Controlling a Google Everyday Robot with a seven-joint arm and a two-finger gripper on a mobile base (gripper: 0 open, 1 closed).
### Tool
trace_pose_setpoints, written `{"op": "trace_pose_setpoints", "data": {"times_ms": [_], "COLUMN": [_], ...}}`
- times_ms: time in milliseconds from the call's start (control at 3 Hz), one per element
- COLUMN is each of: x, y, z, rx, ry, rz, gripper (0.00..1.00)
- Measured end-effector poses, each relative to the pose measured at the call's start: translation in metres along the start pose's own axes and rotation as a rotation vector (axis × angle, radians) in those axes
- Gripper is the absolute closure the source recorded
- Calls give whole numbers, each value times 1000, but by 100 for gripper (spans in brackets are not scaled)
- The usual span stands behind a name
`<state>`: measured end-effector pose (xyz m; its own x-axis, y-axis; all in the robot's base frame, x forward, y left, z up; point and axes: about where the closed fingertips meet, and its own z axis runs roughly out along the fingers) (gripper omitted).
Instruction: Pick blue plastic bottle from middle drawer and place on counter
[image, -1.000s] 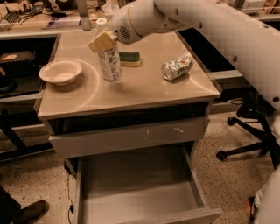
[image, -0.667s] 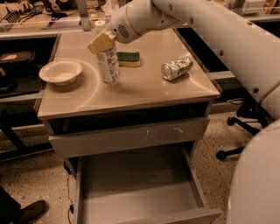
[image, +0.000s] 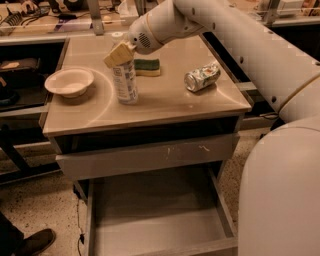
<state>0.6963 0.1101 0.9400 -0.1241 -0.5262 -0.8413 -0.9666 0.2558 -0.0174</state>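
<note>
The blue plastic bottle (image: 125, 80) stands upright on the counter (image: 165, 102), left of its middle. My gripper (image: 119, 54) sits on the bottle's top, shut on the blue plastic bottle, and hides its cap. My white arm reaches in from the upper right. Below, the middle drawer (image: 160, 215) is pulled out, and its grey floor is bare.
On the counter are a white bowl (image: 69, 81) at the left, a green-and-yellow sponge (image: 147, 66) behind the bottle and a crushed can (image: 202, 76) at the right. A drawer front with pale scratches (image: 150, 156) sits above the open drawer. My white body (image: 280, 190) fills the right.
The gripper and the bottle are a little lower than they were. My arm and body now fill more of the right side of the view.
</note>
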Motion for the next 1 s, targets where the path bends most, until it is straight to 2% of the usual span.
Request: {"op": "trace_pose_setpoints", "data": {"times_ms": [333,667,1000], "x": [3,0,0], "y": [-1,-1,-1], "z": [1,-1,-1], "rx": [-12,-12,-12], "ry": [-4,-4,-3], "rz": [12,12,12], "gripper": [100,84,62]}}
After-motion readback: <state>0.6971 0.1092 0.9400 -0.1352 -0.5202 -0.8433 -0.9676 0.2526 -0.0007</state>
